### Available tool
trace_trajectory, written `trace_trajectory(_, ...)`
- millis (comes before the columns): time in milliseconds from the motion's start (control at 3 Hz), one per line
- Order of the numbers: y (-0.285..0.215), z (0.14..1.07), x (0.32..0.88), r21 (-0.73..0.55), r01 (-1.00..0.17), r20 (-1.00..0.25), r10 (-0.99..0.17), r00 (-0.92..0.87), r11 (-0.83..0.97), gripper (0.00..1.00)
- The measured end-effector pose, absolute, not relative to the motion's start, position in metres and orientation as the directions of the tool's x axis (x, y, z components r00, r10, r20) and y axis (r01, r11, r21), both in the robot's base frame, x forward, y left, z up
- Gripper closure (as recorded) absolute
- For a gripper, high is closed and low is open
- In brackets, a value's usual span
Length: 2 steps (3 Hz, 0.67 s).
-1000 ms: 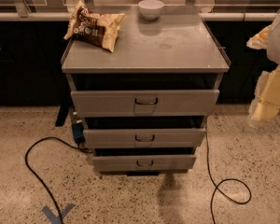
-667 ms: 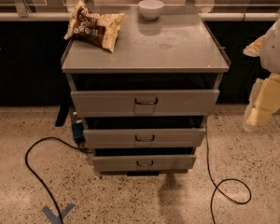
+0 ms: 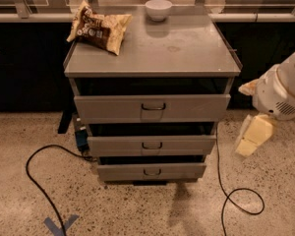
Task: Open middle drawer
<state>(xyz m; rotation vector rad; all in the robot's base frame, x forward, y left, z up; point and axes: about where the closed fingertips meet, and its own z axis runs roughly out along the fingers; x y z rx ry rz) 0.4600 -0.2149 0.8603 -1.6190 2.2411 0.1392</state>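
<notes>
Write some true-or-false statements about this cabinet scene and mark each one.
1. The gripper hangs to the right of the cabinet, apart from the middle drawer. True.
2. The white bowl sits on the floor. False: it stands on the cabinet top, at the back.
3. The snack bag lies on the cabinet top's left side. True.
4. The cabinet has two drawers. False: it has three.

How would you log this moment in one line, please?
wide shallow grey metal middle drawer: dark wire handle untouched | cream gripper: right of grey cabinet, apart from it
</notes>
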Motion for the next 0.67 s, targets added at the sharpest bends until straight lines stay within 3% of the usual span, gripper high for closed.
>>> trace_trajectory(667, -0.192, 0.766, 0.463, -0.017, -0.927, -0.515, -0.798, -0.313, 0.375, 0.00)
